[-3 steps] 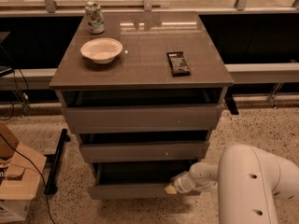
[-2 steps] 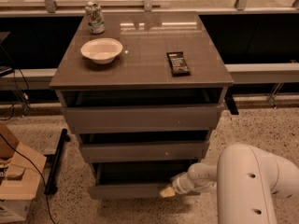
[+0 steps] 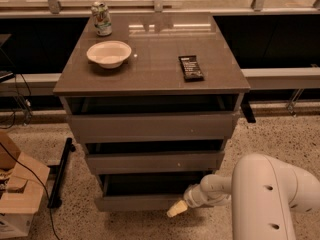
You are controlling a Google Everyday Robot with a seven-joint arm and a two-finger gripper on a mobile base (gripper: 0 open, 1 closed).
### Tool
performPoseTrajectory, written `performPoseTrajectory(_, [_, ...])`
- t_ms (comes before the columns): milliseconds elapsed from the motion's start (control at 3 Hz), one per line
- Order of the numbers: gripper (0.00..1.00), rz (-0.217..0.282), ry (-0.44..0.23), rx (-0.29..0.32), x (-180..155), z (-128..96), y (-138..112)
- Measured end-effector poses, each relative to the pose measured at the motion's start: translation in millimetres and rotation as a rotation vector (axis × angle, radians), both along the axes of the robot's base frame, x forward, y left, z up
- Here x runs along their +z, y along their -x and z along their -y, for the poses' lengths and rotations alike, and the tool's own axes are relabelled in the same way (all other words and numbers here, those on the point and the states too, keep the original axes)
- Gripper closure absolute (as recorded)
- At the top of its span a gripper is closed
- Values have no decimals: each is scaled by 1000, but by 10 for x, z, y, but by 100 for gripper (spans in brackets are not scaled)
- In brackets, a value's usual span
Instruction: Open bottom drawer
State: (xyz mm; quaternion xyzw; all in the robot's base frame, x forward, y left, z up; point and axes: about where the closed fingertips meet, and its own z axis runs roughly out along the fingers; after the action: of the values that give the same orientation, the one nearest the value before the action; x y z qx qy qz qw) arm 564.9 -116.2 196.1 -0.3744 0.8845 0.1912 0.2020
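Grey, handleless bottom drawer (image 3: 140, 203) at the lowest tier of the table (image 3: 150, 69), just above the speckled floor (image 3: 280, 134), front standing well forward of a dark opening behind it. End effector (image 3: 176, 209) at the right end of that front, touching or just beside its lower edge; contact not resolvable. Compared with one second earlier: end effector barely displaced, with little or no outward travel of the front itself. Judged meaning for the task: drawer already well open. Spread or pressed together: cannot tell, end effector seen only as one pale wedge. Hidden or cut off: drawer interior lost in shadow; right corner of the front masked by the white arm (image 3: 270, 194), itself cropped by the right and lower borders; mobile base out of view. Middle drawer (image 3: 152, 162) and top drawer (image 3: 150, 127) likewise ajar above. On the table, well apart from the work: bowl (image 3: 109, 53), can (image 3: 102, 18), dark bar (image 3: 191, 67).
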Motion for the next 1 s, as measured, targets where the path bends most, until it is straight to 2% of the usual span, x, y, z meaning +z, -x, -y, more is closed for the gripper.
performPoseTrajectory(333, [3, -94, 44, 23, -300, 62, 225])
performPoseTrajectory(1000, [50, -94, 44, 23, -168, 62, 226])
